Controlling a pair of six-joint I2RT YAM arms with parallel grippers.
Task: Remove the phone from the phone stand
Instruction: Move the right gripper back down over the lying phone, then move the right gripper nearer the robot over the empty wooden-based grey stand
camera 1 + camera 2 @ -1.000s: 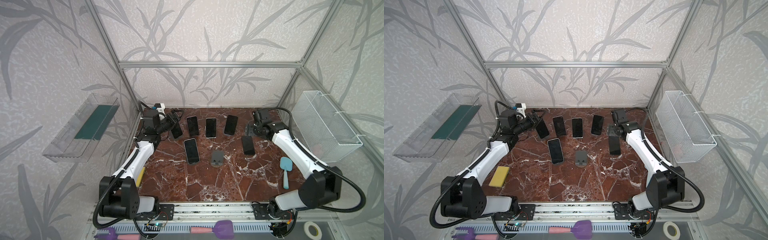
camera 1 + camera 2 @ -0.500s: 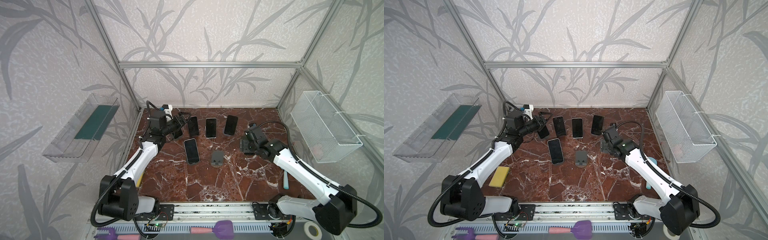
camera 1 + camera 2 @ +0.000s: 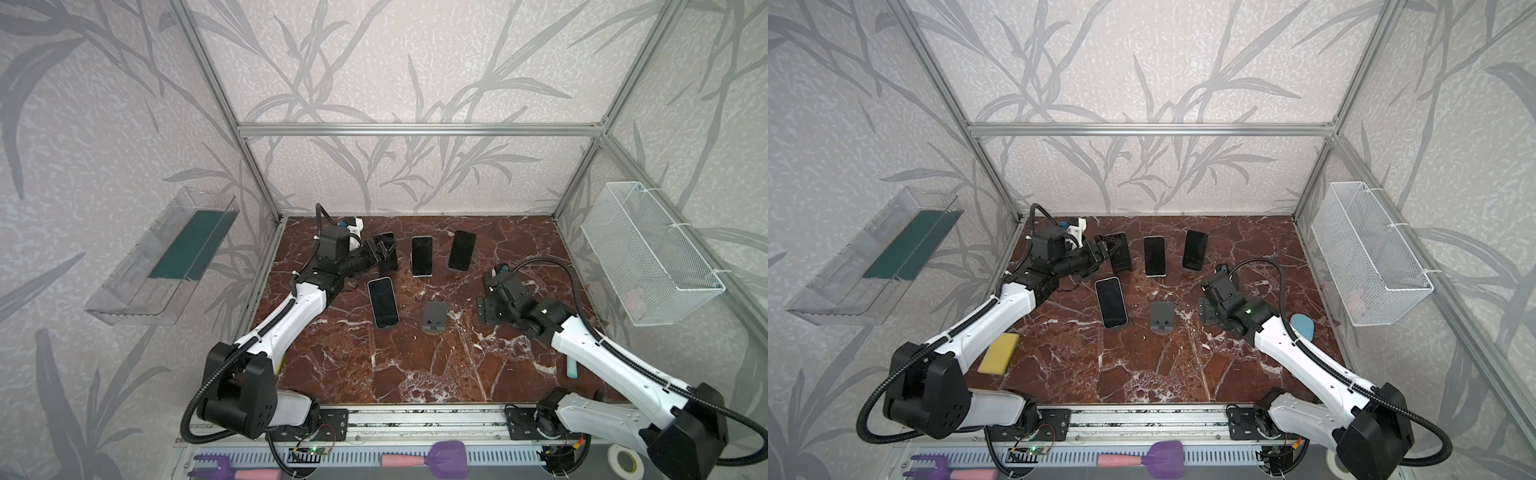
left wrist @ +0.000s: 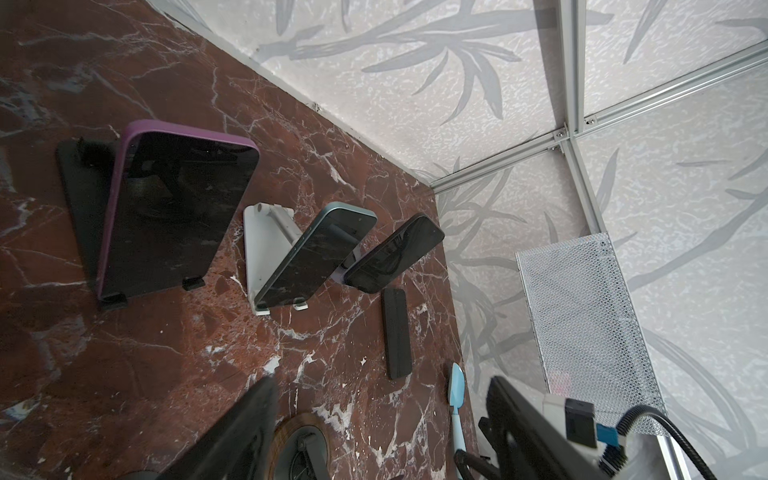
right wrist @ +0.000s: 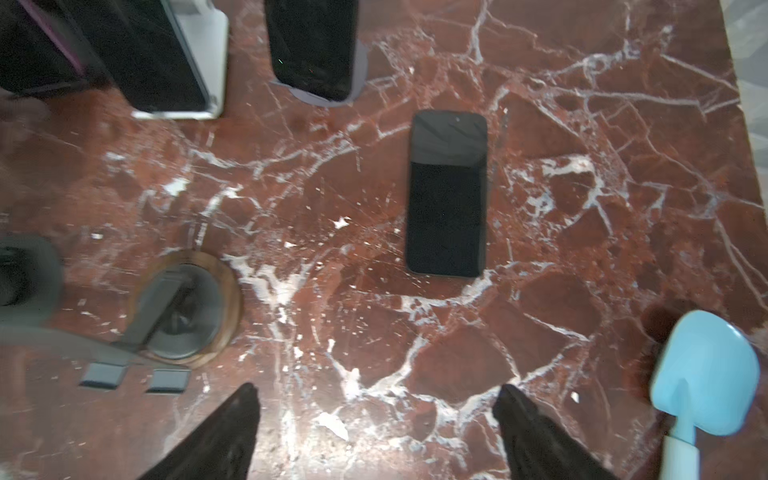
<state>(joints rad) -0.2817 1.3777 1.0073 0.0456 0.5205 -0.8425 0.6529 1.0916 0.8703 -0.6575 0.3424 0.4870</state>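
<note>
Marble, red-brown with white veins, forms the table top (image 3: 415, 374).

Phones on stands: five.
- One at the far back left is mostly hidden by the left arm.
- The purple-cased phone (image 4: 174, 216) leans on a black stand (image 4: 79, 187) at the back left.
- Just beside it, the blue-edged phone (image 4: 316, 253) leans on a white stand (image 4: 257, 249).
- The dark phone (image 3: 461, 249) completes the back row. Its stand is mostly hidden behind it.
- The front phone (image 3: 383, 302), pale-edged, is propped nearer the rail, left of centre.

The empty grey stand (image 3: 434, 316) sits just right of the front phone and carries nothing.

The flat phone (image 5: 446, 193) lies screen up on the marble, right of centre and apart from every stand.

The left gripper (image 4: 380, 386) is stretched toward the back left. Its fingers (image 4: 245, 432) are spread with nothing held between them. In both top views they overlap the purple-cased phone's upper end, and contact cannot be confirmed.

The right gripper (image 5: 376, 388) hangs low over the marble, right of the empty grey stand. Its jaws are apart and hold nothing. The flat phone lies ahead of the fingertips, not between them. In both top views this gripper largely covers that phone.

Other items noted:
- A blue scoop (image 5: 706, 374) lies near the right edge.
- A yellow sponge (image 3: 998, 353) lies beside the left arm.
- A wire basket (image 3: 648, 253) hangs on the right wall.
</note>
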